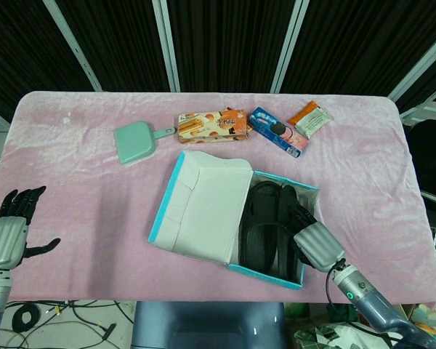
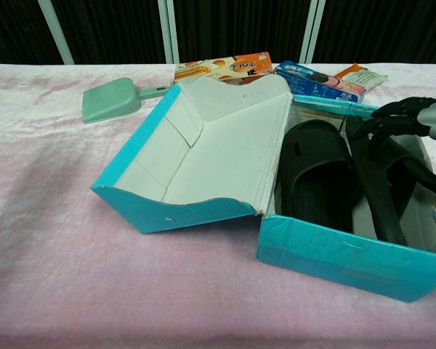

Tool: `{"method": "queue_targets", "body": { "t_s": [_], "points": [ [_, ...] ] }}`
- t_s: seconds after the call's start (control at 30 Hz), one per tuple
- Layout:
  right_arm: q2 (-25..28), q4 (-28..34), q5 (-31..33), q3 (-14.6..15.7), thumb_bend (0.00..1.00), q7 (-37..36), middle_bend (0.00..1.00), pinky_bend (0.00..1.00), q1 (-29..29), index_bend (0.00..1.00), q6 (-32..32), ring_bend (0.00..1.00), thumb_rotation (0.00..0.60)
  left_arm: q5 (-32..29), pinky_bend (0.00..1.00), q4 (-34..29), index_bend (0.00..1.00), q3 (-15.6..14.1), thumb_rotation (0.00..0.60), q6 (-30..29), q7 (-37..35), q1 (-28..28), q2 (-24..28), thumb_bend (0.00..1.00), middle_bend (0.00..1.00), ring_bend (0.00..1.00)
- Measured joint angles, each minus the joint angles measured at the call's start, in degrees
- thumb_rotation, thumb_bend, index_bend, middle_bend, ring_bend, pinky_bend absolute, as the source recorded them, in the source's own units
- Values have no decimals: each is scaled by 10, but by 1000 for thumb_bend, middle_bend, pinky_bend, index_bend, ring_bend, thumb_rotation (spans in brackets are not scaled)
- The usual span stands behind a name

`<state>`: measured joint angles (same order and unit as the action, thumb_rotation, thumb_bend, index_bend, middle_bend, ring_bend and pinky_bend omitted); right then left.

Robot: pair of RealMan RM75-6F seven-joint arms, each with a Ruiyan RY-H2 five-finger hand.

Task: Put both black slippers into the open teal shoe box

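The open teal shoe box (image 1: 167, 211) (image 2: 334, 254) lies mid-table, its white-lined lid (image 2: 211, 145) folded out to the left. Both black slippers are inside it: one lies flat (image 1: 258, 225) (image 2: 312, 174), the other (image 1: 285, 233) (image 2: 378, 196) is tilted on its edge against the right wall. My right hand (image 1: 316, 243) (image 2: 414, 123) reaches over the box's right wall, fingers (image 2: 363, 127) spread and curved down onto the tilted slipper, thumb nearer the wall. I cannot see a firm grip. My left hand (image 1: 7, 233) hangs open at the table's near left edge, far from the box.
Behind the box lie a teal dustpan (image 1: 134, 142) (image 2: 109, 102), an orange snack box (image 1: 212, 125), a blue biscuit pack (image 1: 276, 132) and an orange packet (image 1: 309, 118). Pink cloth (image 1: 80, 189) covers the table; bare cloth spreads left of the box.
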<state>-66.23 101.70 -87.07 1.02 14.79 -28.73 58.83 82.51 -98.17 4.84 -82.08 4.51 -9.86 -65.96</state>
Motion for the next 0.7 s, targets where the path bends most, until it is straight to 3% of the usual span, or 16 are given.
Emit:
{"method": "queue_targets", "body": {
  "t_s": [0.57,0.63,0.7],
  "points": [
    [-21,-25,-5,11,681,21,310,28,4,180,-5,9,600,3,0,-5,0,-2,600,-3,3,2,2,0,107,63],
    [-16,-18,-9,11,608,25,253,28,7,177,5,4,600,3,0,-5,0,-2,600,-4,1,2,3,0,107,63],
    [-9,-8,-15,10,440,30,178,27,10,146,17,0,600,4,0,-4,0,-2,600,-4,0,2,3,0,107,63]
  ]
}}
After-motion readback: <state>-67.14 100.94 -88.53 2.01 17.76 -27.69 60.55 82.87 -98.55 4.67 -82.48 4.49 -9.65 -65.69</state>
